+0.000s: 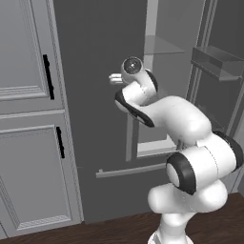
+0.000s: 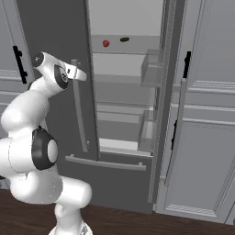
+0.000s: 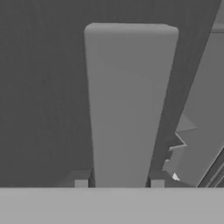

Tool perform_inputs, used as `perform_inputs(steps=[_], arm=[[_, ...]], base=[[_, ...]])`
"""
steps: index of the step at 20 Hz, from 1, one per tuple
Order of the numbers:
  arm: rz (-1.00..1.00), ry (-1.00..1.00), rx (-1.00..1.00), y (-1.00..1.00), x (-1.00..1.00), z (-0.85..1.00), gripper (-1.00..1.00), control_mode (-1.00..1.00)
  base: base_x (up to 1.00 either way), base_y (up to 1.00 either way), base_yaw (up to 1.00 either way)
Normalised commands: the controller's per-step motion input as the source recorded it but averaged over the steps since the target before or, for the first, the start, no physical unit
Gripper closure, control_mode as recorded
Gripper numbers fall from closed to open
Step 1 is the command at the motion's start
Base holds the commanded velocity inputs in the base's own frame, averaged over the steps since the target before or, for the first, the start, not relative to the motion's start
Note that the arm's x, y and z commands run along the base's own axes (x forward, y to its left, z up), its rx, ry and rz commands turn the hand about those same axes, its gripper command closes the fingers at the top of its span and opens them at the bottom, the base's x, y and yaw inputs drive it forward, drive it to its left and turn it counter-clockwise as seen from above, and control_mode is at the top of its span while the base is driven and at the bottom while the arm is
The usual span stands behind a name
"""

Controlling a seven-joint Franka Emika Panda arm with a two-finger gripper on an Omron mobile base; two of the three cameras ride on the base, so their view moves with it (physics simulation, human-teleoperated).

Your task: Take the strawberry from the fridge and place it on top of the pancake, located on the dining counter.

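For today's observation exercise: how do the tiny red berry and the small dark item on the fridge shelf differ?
The tiny red strawberry is bright red and roundish; the small dark item is near-black and flatter, more elongated. The strawberry lies left of the dark item, apart from it. Both are tiny and rest on the same upper shelf inside the open fridge.

Right base view: I see the fridge (image 2: pixel 55 27) with one door swung open at frame centre. The strawberry (image 2: pixel 106 43) sits on a glass shelf (image 2: pixel 133 49) at upper centre, near a small dark item (image 2: pixel 124 40). My gripper (image 2: pixel 80 75) is at the door's bar handle (image 2: pixel 79 110), upper left.
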Motion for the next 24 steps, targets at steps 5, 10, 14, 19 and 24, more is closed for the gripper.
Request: perform_inputs(steps=[5,10,14,19,24], arm=[[-0.18,0.05,-0.01,0.59,-0.93,-0.1,1.0,-1.0],[-0.25,0.02,0.0,0.66,-0.88,-0.1,1.0,-1.0],[-0.24,0.01,0.0,0.78,-0.78,-0.08,-1.0,-1.0],[-0.11,0.0,0.03,0.09,-0.32,0.0,-1.0,-1.0],[-0.03,0.0,0.0,0.01,-0.12,-0.02,-1.0,-1.0]], base=[[0.0,0.0,0.0],[0.0,0.0,0.0],[0.0,0.0,0.0],[0.0,0.0,0.0],[0.0,0.0,0.0]])
